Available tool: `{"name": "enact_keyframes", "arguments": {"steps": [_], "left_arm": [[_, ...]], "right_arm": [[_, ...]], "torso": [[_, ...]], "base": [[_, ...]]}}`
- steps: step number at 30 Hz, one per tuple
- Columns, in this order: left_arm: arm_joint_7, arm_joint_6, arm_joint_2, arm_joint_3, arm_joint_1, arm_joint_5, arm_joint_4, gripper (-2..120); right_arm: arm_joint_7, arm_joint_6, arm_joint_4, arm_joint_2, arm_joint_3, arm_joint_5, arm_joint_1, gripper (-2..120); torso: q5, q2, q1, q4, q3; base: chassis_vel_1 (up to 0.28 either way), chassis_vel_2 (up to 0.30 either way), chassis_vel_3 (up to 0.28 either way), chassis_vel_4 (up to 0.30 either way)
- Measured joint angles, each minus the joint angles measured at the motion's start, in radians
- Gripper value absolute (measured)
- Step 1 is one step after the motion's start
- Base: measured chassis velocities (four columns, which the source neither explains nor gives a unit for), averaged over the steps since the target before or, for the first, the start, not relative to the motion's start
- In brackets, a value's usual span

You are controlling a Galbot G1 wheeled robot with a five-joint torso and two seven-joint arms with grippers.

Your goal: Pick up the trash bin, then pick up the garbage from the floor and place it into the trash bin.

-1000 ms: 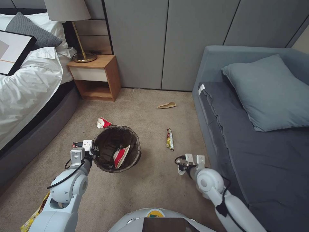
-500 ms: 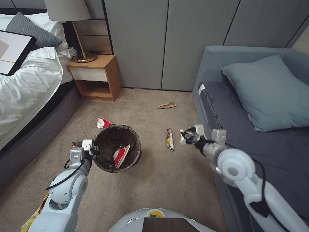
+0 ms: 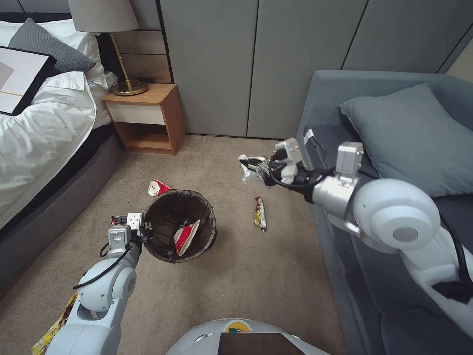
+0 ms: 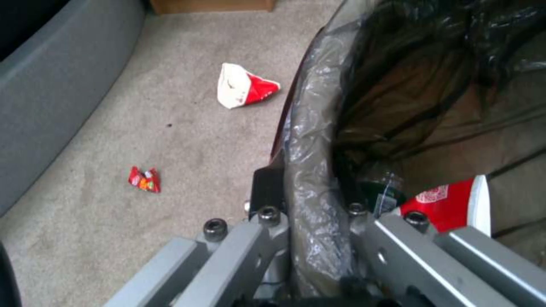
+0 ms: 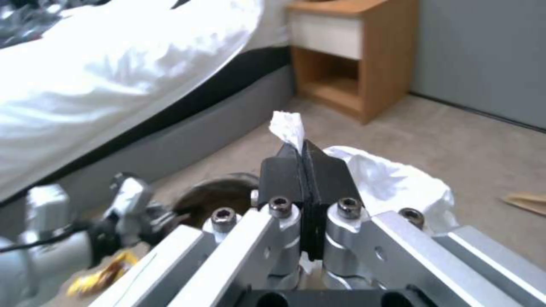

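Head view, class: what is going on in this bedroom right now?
The left hand grips the rim of the trash bin, which already holds a red-and-white cup. The right hand is raised above the carpet, pinching a crumpled white tissue. A snack wrapper and another crushed cup lie on the floor.

I see thin, crinkled, glossy plastic lining the trash bin (image 3: 180, 226), and soft white crumpled tissue (image 5: 392, 179) pinched in my right gripper (image 5: 303, 160), whose pads are matt black rubber on brushed metal. The carpet (image 3: 236, 276) looks matt and nubbly; the nightstand (image 3: 148, 116) is smooth wood.
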Motion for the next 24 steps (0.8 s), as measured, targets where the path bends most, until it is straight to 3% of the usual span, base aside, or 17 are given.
{"name": "enact_keyframes", "arguments": {"steps": [1, 4, 6, 8, 9, 12, 14, 17, 24], "left_arm": [[0.000, 0.000, 0.000, 0.000, 0.000, 0.000, 0.000, 3], [0.002, 0.000, 0.000, 0.003, -0.007, 0.003, 0.009, 3], [0.002, 0.000, -0.001, 0.003, -0.009, 0.003, 0.011, 3], [0.004, 0.000, 0.000, 0.004, -0.014, 0.006, 0.020, 3], [0.004, 0.000, 0.000, 0.004, -0.014, 0.006, 0.020, 3], [0.006, 0.000, 0.003, 0.003, -0.019, 0.007, 0.032, 3], [0.007, 0.000, 0.004, 0.003, -0.020, 0.007, 0.034, 3], [0.009, 0.000, 0.012, -0.001, -0.026, 0.004, 0.044, 3], [0.010, 0.000, 0.019, -0.003, -0.036, 0.001, 0.057, 3]], "right_arm": [[0.000, 0.000, 0.000, 0.000, 0.000, 0.000, 0.000, 0], [-0.010, 0.000, -0.057, 0.028, -0.150, 0.003, 0.135, 0], [-0.010, 0.000, -0.067, 0.039, -0.185, 0.004, 0.169, 0], [-0.002, 0.000, -0.113, 0.089, -0.312, 0.005, 0.301, 0], [-0.002, 0.000, -0.113, 0.089, -0.312, 0.005, 0.301, 0], [0.035, 0.000, -0.187, 0.176, -0.457, 0.015, 0.432, 0], [0.044, 0.000, -0.204, 0.193, -0.483, 0.015, 0.450, 0], [0.071, 0.001, -0.278, 0.278, -0.588, 0.012, 0.489, 0], [0.083, 0.009, -0.338, 0.347, -0.684, -0.025, 0.475, 0]], "torso": [[0.0000, 0.000, 0.000, 0.0000, 0.000], [0.0001, 0.000, 0.000, -0.0005, 0.000], [0.0001, 0.000, 0.000, -0.0004, 0.000], [-0.0001, 0.000, 0.000, -0.0003, 0.000], [-0.0001, 0.000, 0.000, -0.0003, 0.000], [-0.0005, 0.000, 0.000, 0.0003, 0.000], [-0.0004, 0.000, 0.000, 0.0004, 0.000], [-0.0003, 0.000, 0.000, 0.0000, 0.000], [-0.0002, 0.000, 0.000, -0.0001, 0.000]], "base": [[0.000, 0.000, 0.000, 0.000], [0.000, 0.000, 0.000, 0.000], [0.000, 0.000, 0.000, 0.000], [0.000, 0.000, 0.000, 0.000], [0.000, 0.000, 0.000, 0.000], [0.000, 0.000, 0.000, 0.000], [0.000, 0.000, 0.000, 0.000], [0.000, 0.000, 0.000, 0.000], [0.000, 0.000, 0.000, 0.000]]}}
